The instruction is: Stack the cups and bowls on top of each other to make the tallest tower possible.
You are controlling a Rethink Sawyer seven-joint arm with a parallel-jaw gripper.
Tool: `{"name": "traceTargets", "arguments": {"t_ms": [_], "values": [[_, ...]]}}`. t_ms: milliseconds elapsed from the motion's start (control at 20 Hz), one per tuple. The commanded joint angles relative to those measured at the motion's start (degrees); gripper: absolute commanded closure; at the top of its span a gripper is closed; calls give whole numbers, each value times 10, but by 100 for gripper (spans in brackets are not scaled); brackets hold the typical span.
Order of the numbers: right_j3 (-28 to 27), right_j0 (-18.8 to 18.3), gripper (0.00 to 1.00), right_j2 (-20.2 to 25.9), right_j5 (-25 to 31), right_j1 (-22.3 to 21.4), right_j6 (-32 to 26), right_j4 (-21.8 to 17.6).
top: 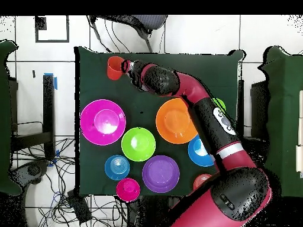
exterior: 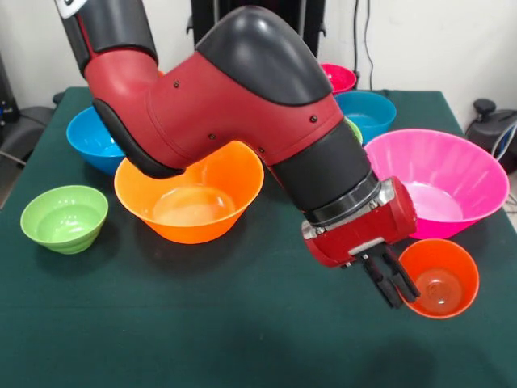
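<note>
In the front view, going left to right, a small green bowl (exterior: pixel 65 217) sits alone on the dark green table (exterior: pixel 202 323), and behind it a blue bowl (exterior: pixel 95 139) is partly covered by the red and black arm (exterior: pixel 234 105). Next comes the large orange bowl (exterior: pixel 191 198), upright and empty, with the arm crossing over its far rim. Past the arm's elbow, at the far edge, a small magenta-red bowl (exterior: pixel 339 78) and another blue bowl (exterior: pixel 367 113) stand close together, with a sliver of a green one just showing beside the arm. The big pink bowl (exterior: pixel 440 179) stands on the right, and just in front of it, held up in the air clear of its wall, is the small orange bowl (exterior: pixel 440 277). The gripper (exterior: pixel 393 279) hangs at the left rim of that small orange bowl, its dark fingers (exterior: pixel 401 280) pointing down and overlapping the rim, closed on it. From overhead, the same small orange bowl (top: pixel 115 67) is held above a corner of the table (top: pixel 94 77), with the gripper (top: pixel 126 66) right against its side. The pink bowl (top: pixel 103 122) there holds a smaller pink shape inside it, and a green bowl (top: pixel 138 143), a purple bowl (top: pixel 161 174), a small blue bowl (top: pixel 117 167) and a small magenta one (top: pixel 128 189) lie separately nearer the robot's base. No tower stands; the other bowls are spread singly over the cloth.
</note>
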Motion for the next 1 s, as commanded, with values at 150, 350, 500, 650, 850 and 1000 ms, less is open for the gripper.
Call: {"name": "traceTargets", "arguments": {"t_ms": [150,350,500,650,850,1000], "values": [[16,7,100,31,80,1,-194,-35],[15,8,100,33,90,-7,-197,-36],[9,10,100,34,92,-11,-207,-44],[4,6,100,36,79,-6,-228,-66],[5,-7,100,53,61,12,-282,-100],[-6,-13,100,65,55,27,-324,-123]]}}
